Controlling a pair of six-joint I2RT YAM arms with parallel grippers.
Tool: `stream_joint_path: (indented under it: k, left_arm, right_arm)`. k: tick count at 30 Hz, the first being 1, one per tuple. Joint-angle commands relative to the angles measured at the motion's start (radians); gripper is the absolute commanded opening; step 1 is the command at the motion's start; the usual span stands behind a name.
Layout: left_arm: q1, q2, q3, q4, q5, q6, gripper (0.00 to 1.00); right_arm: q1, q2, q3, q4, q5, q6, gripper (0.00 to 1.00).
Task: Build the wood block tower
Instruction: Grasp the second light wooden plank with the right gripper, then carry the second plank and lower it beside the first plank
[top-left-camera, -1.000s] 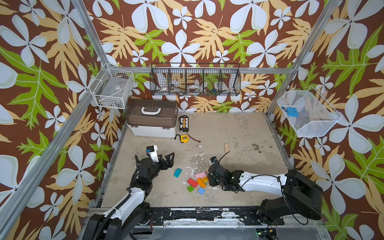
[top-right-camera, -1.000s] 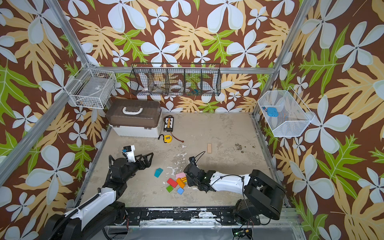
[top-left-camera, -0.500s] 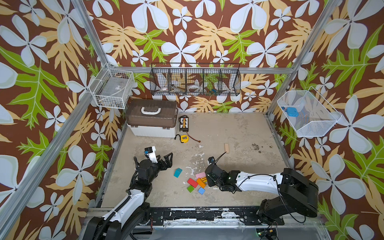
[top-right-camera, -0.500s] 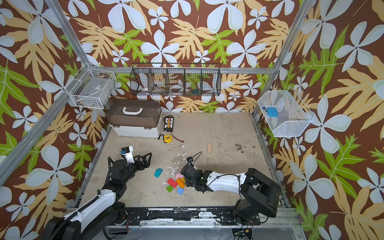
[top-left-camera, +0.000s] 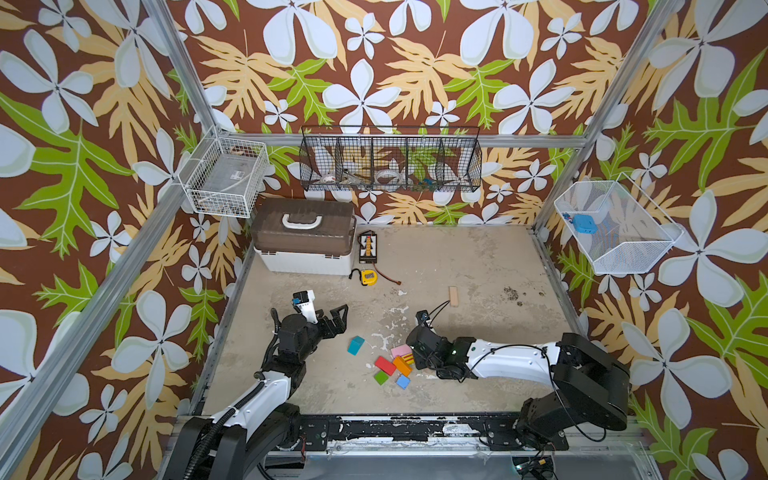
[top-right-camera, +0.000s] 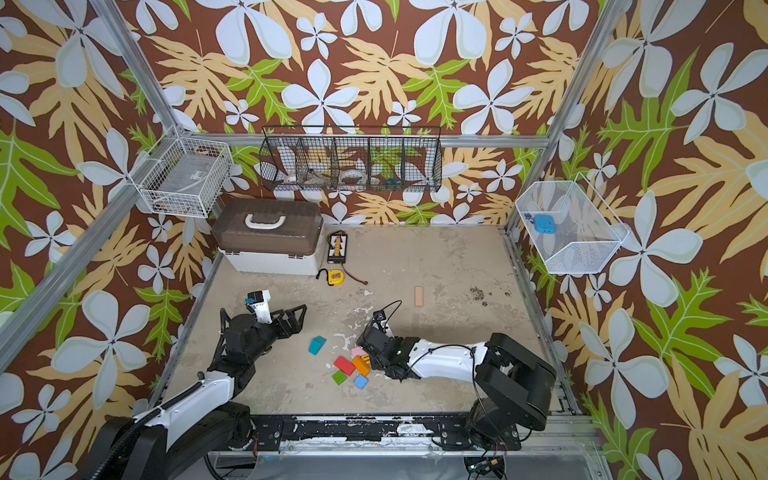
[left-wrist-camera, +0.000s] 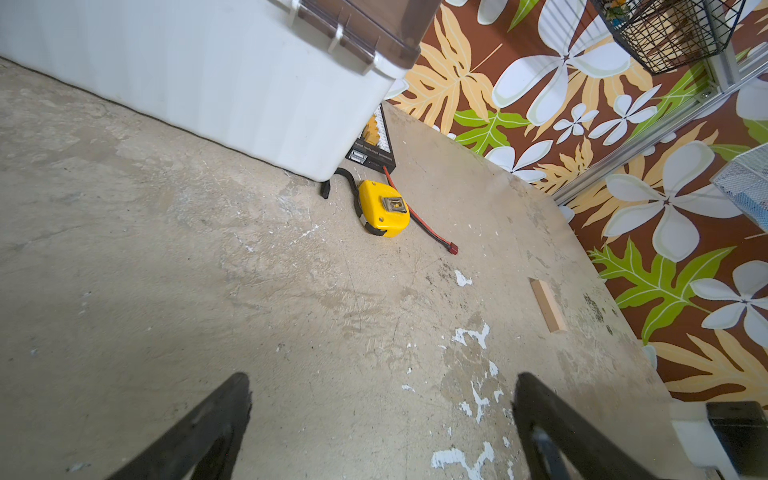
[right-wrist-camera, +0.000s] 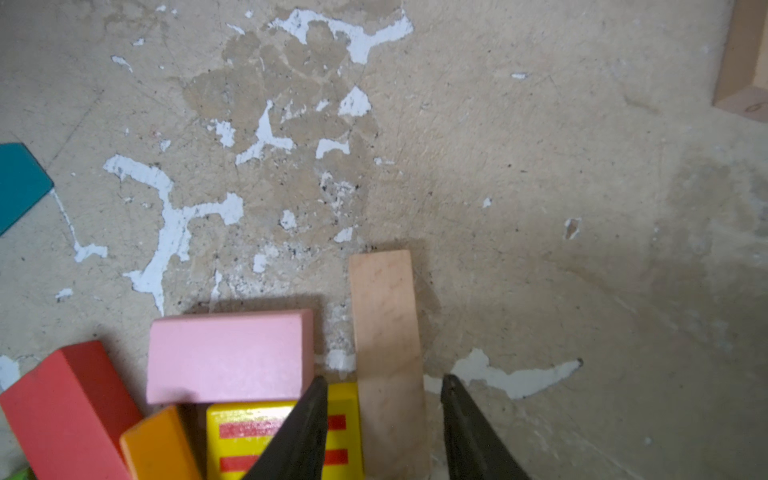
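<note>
Right wrist view: the right gripper straddles a thin plank. Its black jaws stand open, a little off either long edge and touching nothing, probably set across the narrow width because that is the easiest span to pinch. The plank is pale bare wood, flat and square-ended, lying on a floor of scuffed beige paint that flakes to white. Just beside it, smooth painted pieces crowd together: a pink block, a red block, an orange block and a yellow block with red stripes. A teal block lies apart. No tower stands yet. In the left wrist view the left gripper is spread wide and empty over bare floor, seemingly kept clear.
</note>
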Motion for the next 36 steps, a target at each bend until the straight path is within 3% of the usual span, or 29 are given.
stream_joint_path:
  k: [1, 17, 29, 36]
  left_arm:
    - [-0.001, 0.002, 0.005, 0.026, 0.0, -0.007, 1.0]
    - [-0.001, 0.018, 0.009, 0.03, 0.003, -0.008, 1.0]
    - [0.0, 0.029, 0.011, 0.036, 0.012, -0.009, 1.0]
    - [-0.001, 0.044, 0.017, 0.037, 0.013, -0.01, 1.0]
  right_arm:
    - [-0.022, 0.034, 0.019, -0.024, 0.02, 0.006, 0.4]
    - [-0.047, 0.056, 0.012, 0.007, 0.009, 0.006, 0.18]
    - [-0.097, 0.004, 0.08, -0.012, 0.107, 0.005, 0.13]
    - [-0.182, 0.03, 0.158, -0.003, 0.12, -0.024, 0.12]
